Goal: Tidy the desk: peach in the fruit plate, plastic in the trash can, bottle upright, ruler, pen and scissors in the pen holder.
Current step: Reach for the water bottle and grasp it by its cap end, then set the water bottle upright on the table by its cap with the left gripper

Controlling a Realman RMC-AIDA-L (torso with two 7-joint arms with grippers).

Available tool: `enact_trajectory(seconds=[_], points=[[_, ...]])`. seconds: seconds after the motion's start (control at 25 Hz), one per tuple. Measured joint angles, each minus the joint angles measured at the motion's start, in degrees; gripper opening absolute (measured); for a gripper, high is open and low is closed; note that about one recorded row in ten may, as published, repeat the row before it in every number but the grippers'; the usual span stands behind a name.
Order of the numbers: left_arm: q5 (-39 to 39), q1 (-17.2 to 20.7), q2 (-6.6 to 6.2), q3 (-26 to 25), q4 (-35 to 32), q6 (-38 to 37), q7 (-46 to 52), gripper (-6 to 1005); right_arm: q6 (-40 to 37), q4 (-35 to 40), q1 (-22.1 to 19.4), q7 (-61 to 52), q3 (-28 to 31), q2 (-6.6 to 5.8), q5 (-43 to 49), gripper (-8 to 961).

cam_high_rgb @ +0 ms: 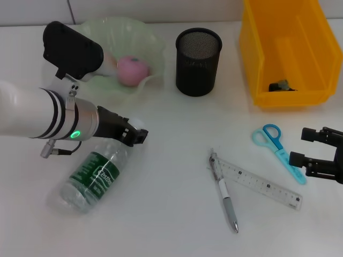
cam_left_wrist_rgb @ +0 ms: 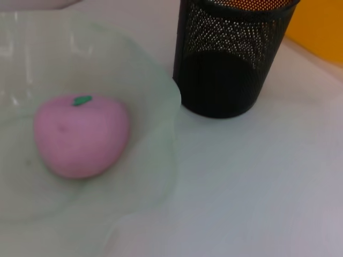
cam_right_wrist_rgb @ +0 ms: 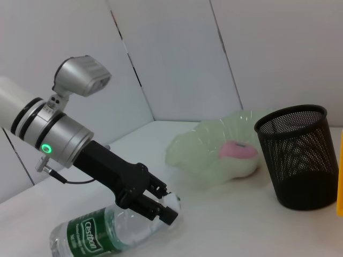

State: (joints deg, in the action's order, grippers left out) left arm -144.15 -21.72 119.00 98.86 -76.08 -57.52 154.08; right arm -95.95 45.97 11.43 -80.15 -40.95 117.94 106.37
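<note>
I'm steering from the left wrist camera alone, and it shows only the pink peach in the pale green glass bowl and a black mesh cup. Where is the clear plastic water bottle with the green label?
Observer: The clear plastic water bottle lies on its side on the white desk, with the left gripper at its cap end.
Operator: And the stationery?
Observer: The light blue scissors, the transparent plastic ruler and the silver-grey pen all lie on the desk, outside the black mesh cup.
Operator: What is the right arm doing?
Observer: The right gripper is open and empty, close beside the scissors' blade end.
</note>
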Motion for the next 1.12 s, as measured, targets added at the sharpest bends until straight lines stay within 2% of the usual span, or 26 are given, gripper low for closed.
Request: enact_trajectory(seconds=[0.16,0.28,0.56,0.76,1.12], points=[[-0.1,1.0,-0.13,0.0,-3.9,-1.9,-0.9,457,0.0,0.0,0.0,0.0,0.0,0.07,0.0,830],[0.4,2.4,-0.24,-1.3,-7.9,-4.7,-3.9,458,0.0,0.0,0.0,-0.2,0.0,0.10,0.0,830],[8.2,6.6,-0.37,-8.6,-15.8,-10.8,-15.6,455,0.0,0.0,0.0,-0.6,0.0,0.10,0.0,830],[13.9,8.4,-0.44,-15.2,-17.5,-13.4,-21.1,452,0.0,0.0,0.1,-0.6,0.0,0.09,0.0,829],[16.1,9.4,-0.53,-18.7,-18.8,-14.4,-23.7,445,0.0,0.0,0.7,-0.8,0.0,0.04,0.0,828]])
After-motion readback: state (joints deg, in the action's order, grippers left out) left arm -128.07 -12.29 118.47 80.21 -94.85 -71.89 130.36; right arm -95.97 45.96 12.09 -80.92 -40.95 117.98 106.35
